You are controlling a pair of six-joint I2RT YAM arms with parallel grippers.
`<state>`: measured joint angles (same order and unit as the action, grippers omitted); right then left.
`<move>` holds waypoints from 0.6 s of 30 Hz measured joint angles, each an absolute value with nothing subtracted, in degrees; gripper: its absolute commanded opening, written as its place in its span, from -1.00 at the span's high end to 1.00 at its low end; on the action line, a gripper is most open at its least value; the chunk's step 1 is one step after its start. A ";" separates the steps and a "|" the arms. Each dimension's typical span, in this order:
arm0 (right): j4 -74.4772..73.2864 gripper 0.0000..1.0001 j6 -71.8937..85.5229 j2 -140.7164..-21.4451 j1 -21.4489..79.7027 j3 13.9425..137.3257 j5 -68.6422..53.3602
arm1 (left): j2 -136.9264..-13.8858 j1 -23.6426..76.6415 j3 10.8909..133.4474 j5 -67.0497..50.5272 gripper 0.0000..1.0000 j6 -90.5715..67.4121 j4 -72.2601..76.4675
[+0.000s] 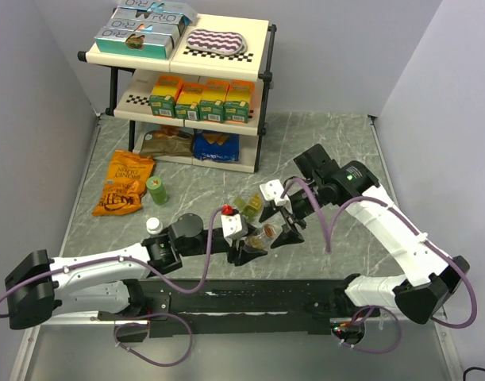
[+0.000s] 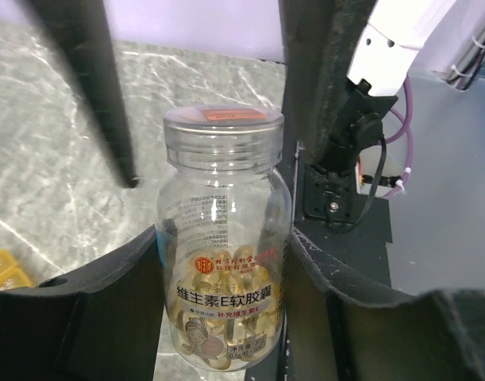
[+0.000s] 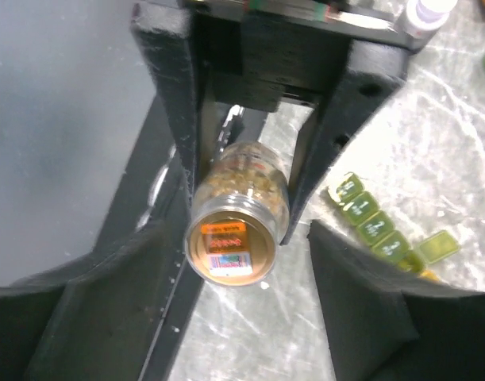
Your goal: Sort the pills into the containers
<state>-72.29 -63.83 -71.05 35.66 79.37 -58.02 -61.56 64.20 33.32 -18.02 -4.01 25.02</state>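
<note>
Top view high, looking down over table (image 1: 329, 143); both wrist views close, sharing clear pill bottle (image 2: 222, 230).

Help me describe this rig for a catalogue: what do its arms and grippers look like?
Left arm and right arm have white shells, black joints and looping purple cables. Left gripper and right gripper have black wedge-shaped fingers.

Your left arm (image 1: 107, 266) reaches low from the lower left toward the centre of the top view, and your left pincer (image 1: 252, 248) is clamped on a clear bottle (image 2: 222, 238). Your right arm (image 1: 389, 226) arches in from the lower right. Your right pincer (image 1: 286, 230) faces the left one, fingers spread apart.
</note>
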 measured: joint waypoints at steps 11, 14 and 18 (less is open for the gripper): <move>-50.98 -0.99 -22.26 -67.11 31.97 77.10 -55.66 | -58.30 64.75 32.05 -6.79 0.98 -0.34 25.56; -46.74 -0.99 -11.94 -66.59 31.75 74.54 -53.32 | -59.13 65.23 32.18 -3.16 0.98 0.30 25.89; -44.27 -0.93 -5.26 -66.59 31.73 72.25 -49.84 | -61.54 65.87 32.91 0.36 0.98 0.47 25.85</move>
<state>-44.27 -5.26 -66.59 31.73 72.25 -49.84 -61.54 65.87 32.91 0.36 0.47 25.85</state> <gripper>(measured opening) 0.991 0.566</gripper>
